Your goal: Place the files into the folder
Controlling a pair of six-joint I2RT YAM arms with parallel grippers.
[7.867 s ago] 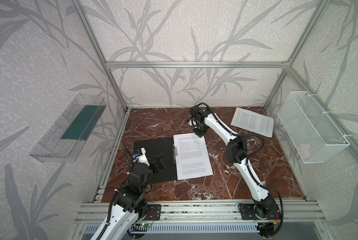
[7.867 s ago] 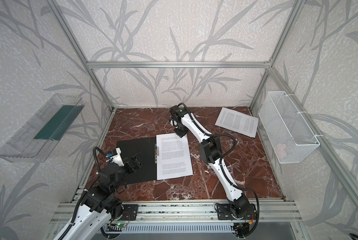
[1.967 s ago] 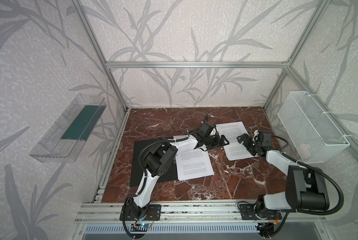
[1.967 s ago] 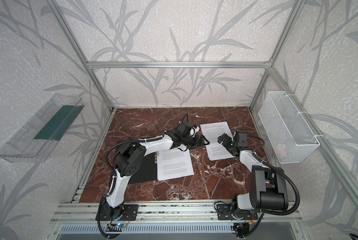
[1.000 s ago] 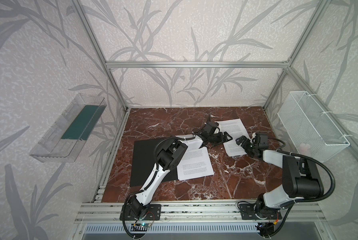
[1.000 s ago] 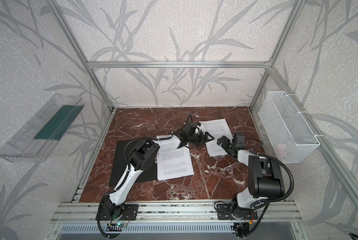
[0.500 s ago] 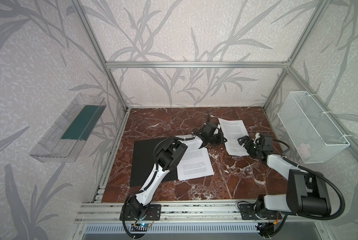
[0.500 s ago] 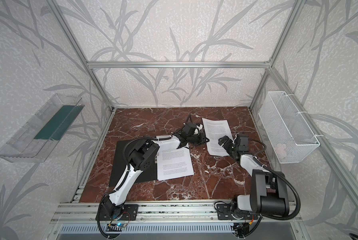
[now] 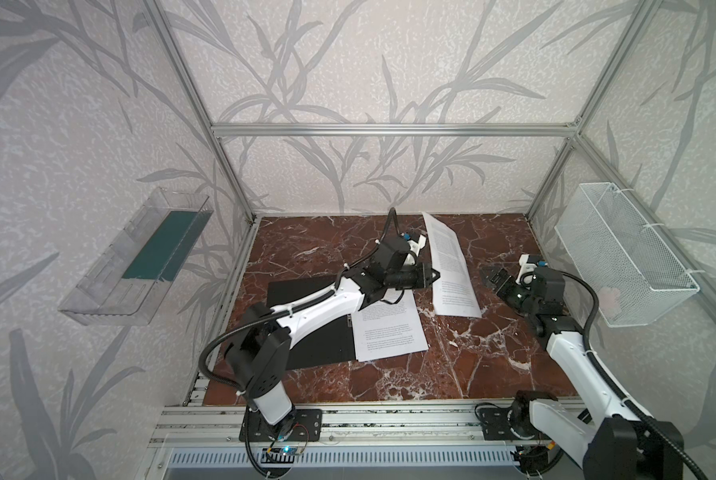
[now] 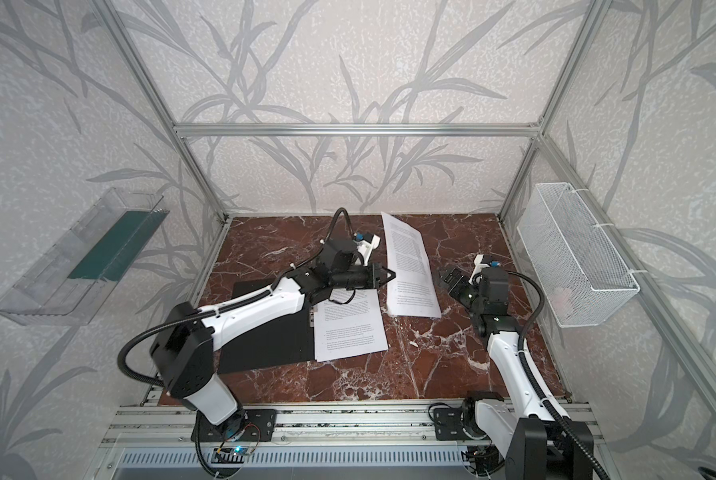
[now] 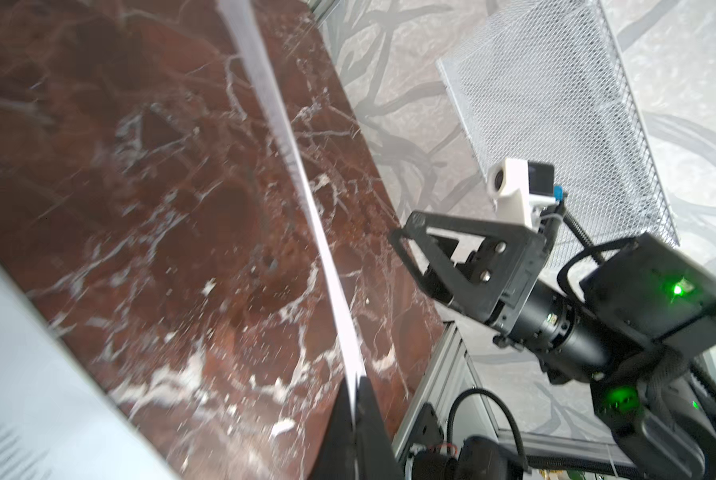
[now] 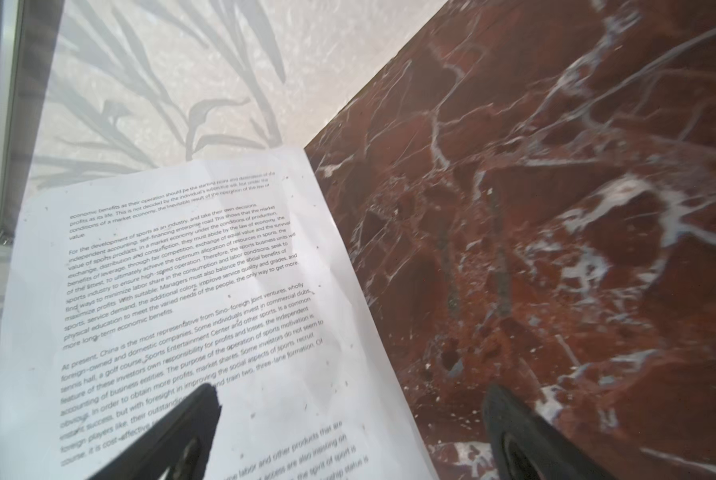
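Red marble surface carries the loose sheet, tipped up on edge, its long axis running from the front toward the back wall. My left claw is pinched on its left long edge, mid-length. The open folder lies left and frontward, black side up, a second sheet on its right half. My right claw hangs wide near the sheet's right side, holding nothing.

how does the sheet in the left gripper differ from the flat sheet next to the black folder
The held sheet is pinched at its edge by the left gripper and tilts up; the other sheet lies flat, ungripped. The held sheet is over bare marble; the other sheet adjoins the folder. Both are white pages of printed text.
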